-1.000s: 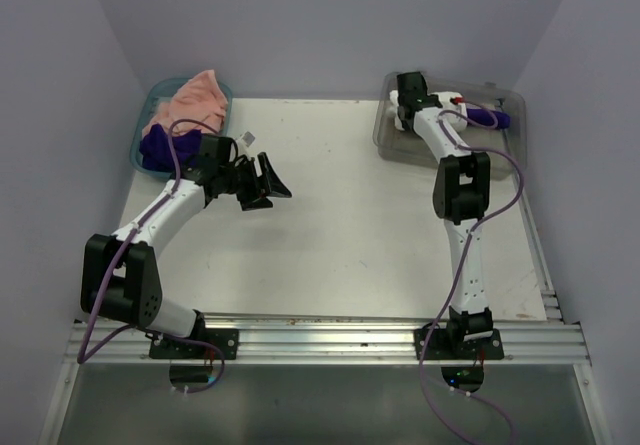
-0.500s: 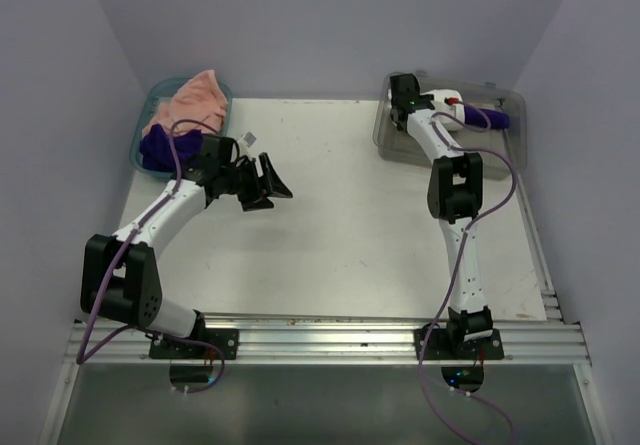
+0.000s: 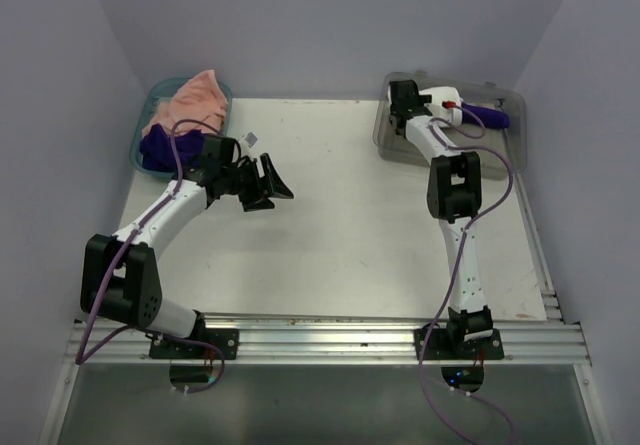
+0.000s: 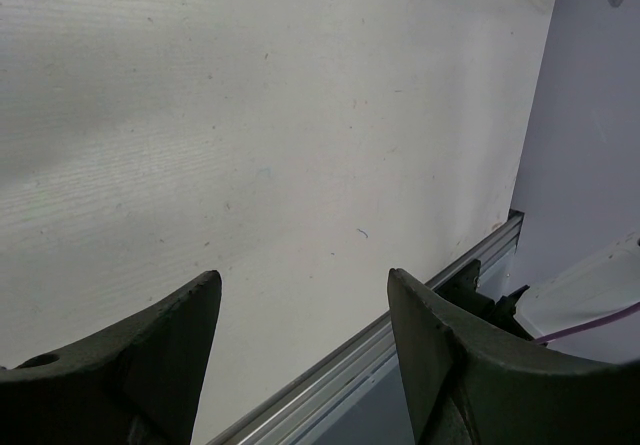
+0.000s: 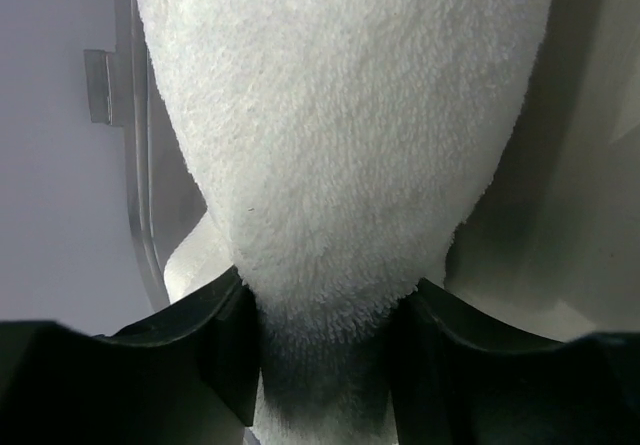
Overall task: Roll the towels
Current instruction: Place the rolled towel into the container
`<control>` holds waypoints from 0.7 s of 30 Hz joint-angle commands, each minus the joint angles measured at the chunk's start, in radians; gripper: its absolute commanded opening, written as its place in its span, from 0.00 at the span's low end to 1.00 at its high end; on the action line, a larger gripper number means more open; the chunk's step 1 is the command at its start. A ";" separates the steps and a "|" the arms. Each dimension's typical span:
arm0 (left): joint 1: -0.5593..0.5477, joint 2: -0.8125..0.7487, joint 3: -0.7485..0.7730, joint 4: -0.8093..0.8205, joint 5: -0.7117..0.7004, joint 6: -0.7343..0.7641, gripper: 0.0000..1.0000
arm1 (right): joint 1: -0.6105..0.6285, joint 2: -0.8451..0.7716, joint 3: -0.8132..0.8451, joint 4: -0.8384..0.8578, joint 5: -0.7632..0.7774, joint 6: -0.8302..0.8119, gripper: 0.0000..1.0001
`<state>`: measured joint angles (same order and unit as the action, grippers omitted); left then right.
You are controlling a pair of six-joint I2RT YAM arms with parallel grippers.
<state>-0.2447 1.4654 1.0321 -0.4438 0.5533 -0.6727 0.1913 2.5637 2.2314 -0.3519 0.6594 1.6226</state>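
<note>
In the top view, a white towel (image 3: 441, 103) lies in the clear grey bin (image 3: 384, 137) at the back right, next to a dark purple roll (image 3: 490, 116). My right gripper (image 3: 404, 99) reaches into the bin. In the right wrist view it (image 5: 325, 310) is partly open around a bunched part of the white towel (image 5: 340, 115). A peach-pink towel (image 3: 195, 95) and a dark purple towel (image 3: 159, 145) lie heaped in the teal basket (image 3: 138, 143) at the back left. My left gripper (image 3: 264, 184) is open and empty above bare table (image 4: 250, 115), right of the basket.
A small white part of my left gripper shows near the basket. The left wrist view shows the table's metal edge rail (image 4: 400, 335). Purple walls close in the table at the back and both sides.
My right gripper has shifted slightly left inside the bin, and more of the white towel shows beside it. The left arm has not moved.
</note>
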 commanded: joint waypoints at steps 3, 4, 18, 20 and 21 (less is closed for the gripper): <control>-0.007 -0.036 -0.018 0.011 0.007 -0.021 0.72 | -0.007 -0.111 -0.107 0.135 -0.010 -0.041 0.54; -0.008 -0.034 -0.018 0.013 0.007 -0.021 0.72 | -0.009 -0.118 -0.142 0.151 -0.023 -0.049 0.60; -0.013 -0.057 -0.035 0.024 0.011 -0.022 0.72 | -0.039 -0.178 -0.332 0.586 -0.236 -0.286 0.95; -0.013 -0.066 -0.041 0.025 0.011 -0.022 0.72 | -0.046 -0.177 -0.338 0.619 -0.280 -0.314 0.96; -0.013 -0.068 -0.044 0.028 0.011 -0.021 0.72 | -0.047 -0.177 -0.348 0.655 -0.294 -0.338 0.97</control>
<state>-0.2520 1.4387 0.9977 -0.4408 0.5533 -0.6811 0.1524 2.4668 1.8992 0.1410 0.4316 1.3781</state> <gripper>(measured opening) 0.714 0.962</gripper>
